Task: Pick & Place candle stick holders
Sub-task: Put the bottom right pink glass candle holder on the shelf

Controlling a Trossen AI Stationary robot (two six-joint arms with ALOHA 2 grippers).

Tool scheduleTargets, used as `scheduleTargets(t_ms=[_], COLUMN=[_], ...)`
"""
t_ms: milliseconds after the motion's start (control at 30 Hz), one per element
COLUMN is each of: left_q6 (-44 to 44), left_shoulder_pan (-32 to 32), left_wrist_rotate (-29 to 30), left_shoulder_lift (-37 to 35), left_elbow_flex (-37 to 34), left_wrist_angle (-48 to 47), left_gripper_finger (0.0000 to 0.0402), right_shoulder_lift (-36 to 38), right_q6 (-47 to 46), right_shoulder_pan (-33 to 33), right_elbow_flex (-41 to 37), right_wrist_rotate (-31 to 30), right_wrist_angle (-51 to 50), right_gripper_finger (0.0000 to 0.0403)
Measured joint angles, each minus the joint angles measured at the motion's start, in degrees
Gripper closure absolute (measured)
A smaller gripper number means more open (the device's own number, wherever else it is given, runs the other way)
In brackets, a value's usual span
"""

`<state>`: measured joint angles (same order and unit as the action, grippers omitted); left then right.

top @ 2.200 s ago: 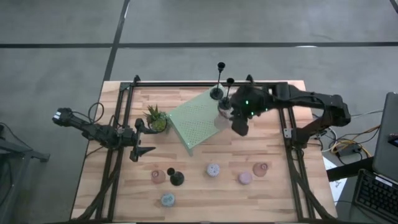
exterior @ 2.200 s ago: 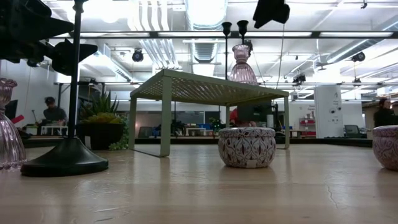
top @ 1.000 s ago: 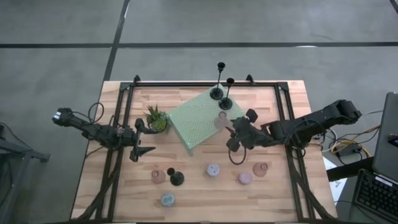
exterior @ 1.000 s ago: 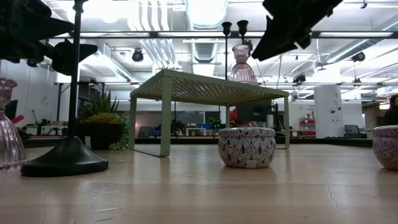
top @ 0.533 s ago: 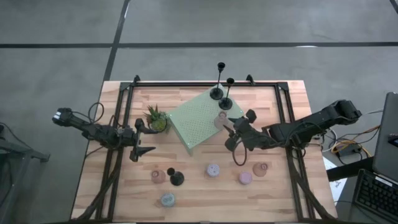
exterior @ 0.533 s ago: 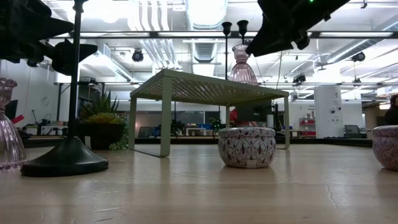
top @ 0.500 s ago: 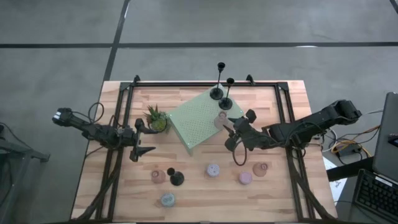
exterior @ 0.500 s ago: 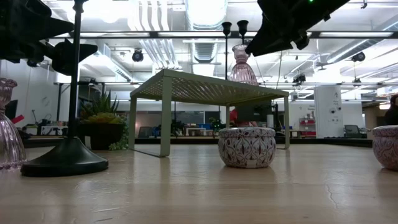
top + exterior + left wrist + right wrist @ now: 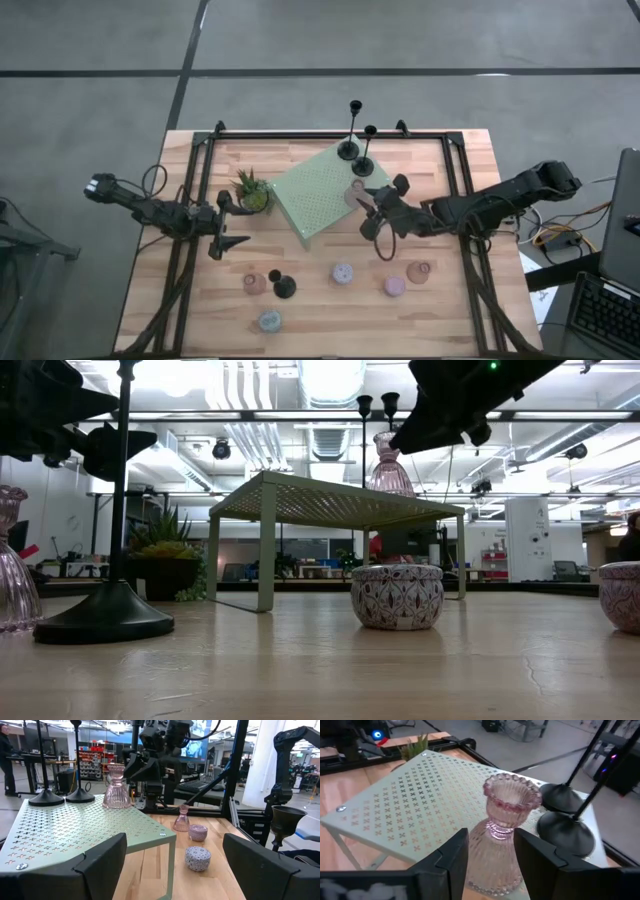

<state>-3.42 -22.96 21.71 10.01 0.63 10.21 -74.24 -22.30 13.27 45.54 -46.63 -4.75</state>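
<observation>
A pinkish glass holder (image 9: pixel 507 835) stands upright on its base on the pale green perforated stand (image 9: pixel 315 195), beside two slim black stick holders (image 9: pixel 348 150) (image 9: pixel 364 165). My right gripper (image 9: pixel 372 212) is open at the stand's right edge. In the right wrist view its fingers frame the glass holder without touching it. My left gripper (image 9: pixel 228 228) is open and empty at the table's left. On the table's near part stand a third black stick (image 9: pixel 284 287), two pink glass holders (image 9: pixel 255 283) (image 9: pixel 419 271) and three pucks (image 9: pixel 343 273) (image 9: pixel 394 287) (image 9: pixel 269 320).
A small spiky green potted plant (image 9: pixel 252 190) stands just left of the stand. Black frame rails (image 9: pixel 190 250) run along the table's left, right and far sides. A patterned puck (image 9: pixel 397 597) shows close in the low view.
My right gripper has come down a little and has stayed open. The glass holder has stayed upright on the stand.
</observation>
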Motion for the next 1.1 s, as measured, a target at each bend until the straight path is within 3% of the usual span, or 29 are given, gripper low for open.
scheduleTargets(t_ms=[1100], left_q6=[0.00], left_shoulder_pan=[0.00], left_wrist_rotate=[0.00], left_shoulder_lift=[0.23], left_elbow_flex=[-0.01], left_wrist_angle=[0.01], left_gripper_finger=[0.0067], right_shoulder_lift=[-6.44], right_q6=[3.49], right_shoulder_pan=[-7.49], right_elbow_flex=[0.00], right_wrist_rotate=[0.63], right_wrist_angle=[11.79], right_gripper_finger=[0.0289])
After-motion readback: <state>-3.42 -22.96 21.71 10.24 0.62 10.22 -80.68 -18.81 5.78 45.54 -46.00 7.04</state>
